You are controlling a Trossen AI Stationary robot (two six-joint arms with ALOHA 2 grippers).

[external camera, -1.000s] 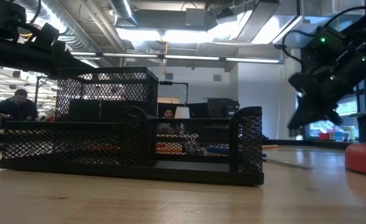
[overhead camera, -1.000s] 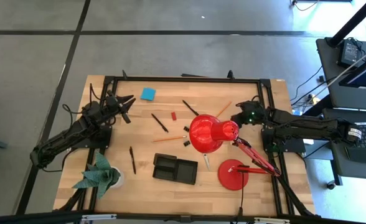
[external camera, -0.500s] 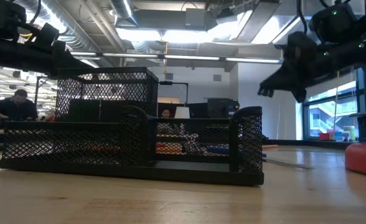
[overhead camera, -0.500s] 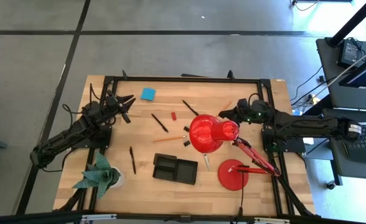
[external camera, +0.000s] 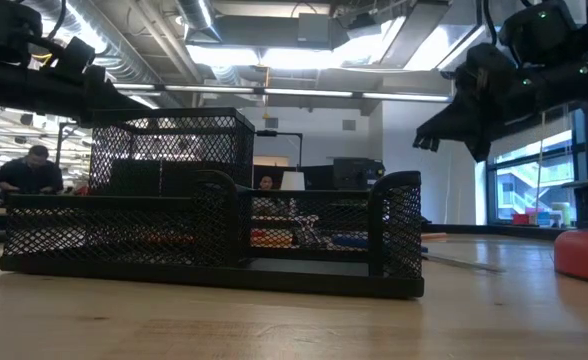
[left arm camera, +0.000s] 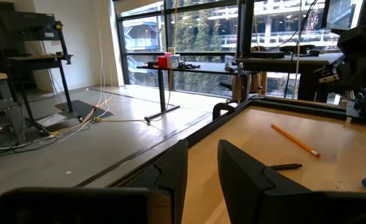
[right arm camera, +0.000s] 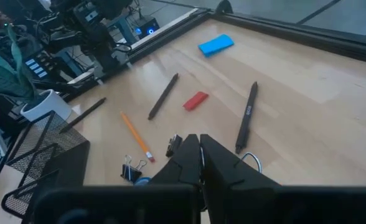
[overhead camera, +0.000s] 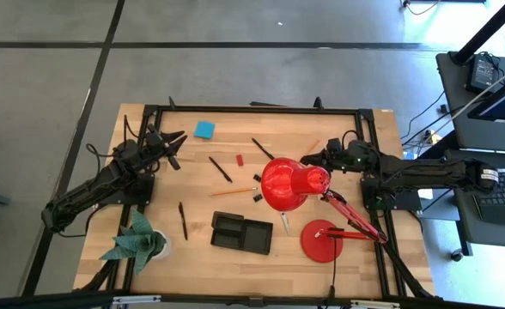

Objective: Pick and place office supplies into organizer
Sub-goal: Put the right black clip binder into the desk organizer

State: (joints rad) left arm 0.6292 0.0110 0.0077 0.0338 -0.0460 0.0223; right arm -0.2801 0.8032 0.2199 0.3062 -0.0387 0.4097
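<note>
The black mesh organizer stands near the table's front edge, close up in the low view. On the wood lie a blue sticky-note pad, black pens, a pencil, a small red piece and black clips. My right gripper hovers shut and empty above the table, just beyond the red lamp's shade; its wrist view shows its joined fingers over pens, pencil and clips. My left gripper waits at the far left, its fingers slightly apart, holding nothing.
A red desk lamp has its shade at mid-table and its round base at the front right, close under my right arm. A green paper plant stands at the front left. A black frame borders the table.
My right gripper has risen and tipped up from pointing steeply down to nearly level, its fingertips swinging toward the table's left, past the lamp shade. It has stayed shut and empty. Nothing on the table has moved.
</note>
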